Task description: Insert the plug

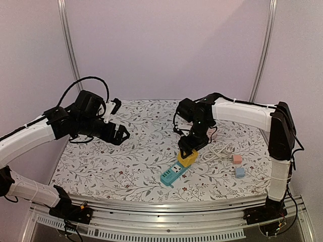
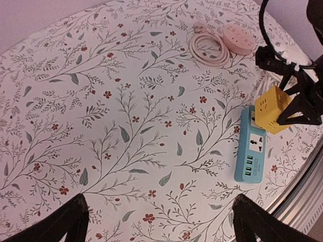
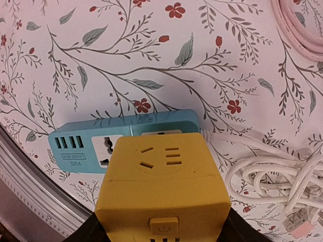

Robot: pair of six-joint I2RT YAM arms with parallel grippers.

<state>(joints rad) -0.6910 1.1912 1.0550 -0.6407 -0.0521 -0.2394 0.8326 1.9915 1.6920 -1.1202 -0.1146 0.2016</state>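
The yellow cube (image 3: 164,186) hides its prongs; also part of the blue strip (image 3: 86,143).

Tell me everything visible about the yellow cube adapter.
The yellow cube looks like matte plastic. One face carries slanted and straight socket slots; the face toward the wrist camera has a square power button. The right pincer grips it by two sides, slightly tilted, over the cable end of the blue strip. Whether its prongs are in is hidden.

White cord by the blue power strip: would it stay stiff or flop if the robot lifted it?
Probably floppy: the white cord lies in loose loops, so it would likely droop. It looks thin, so probably light. Pulling it might drag the blue power strip, since it seems to enter that strip's end.
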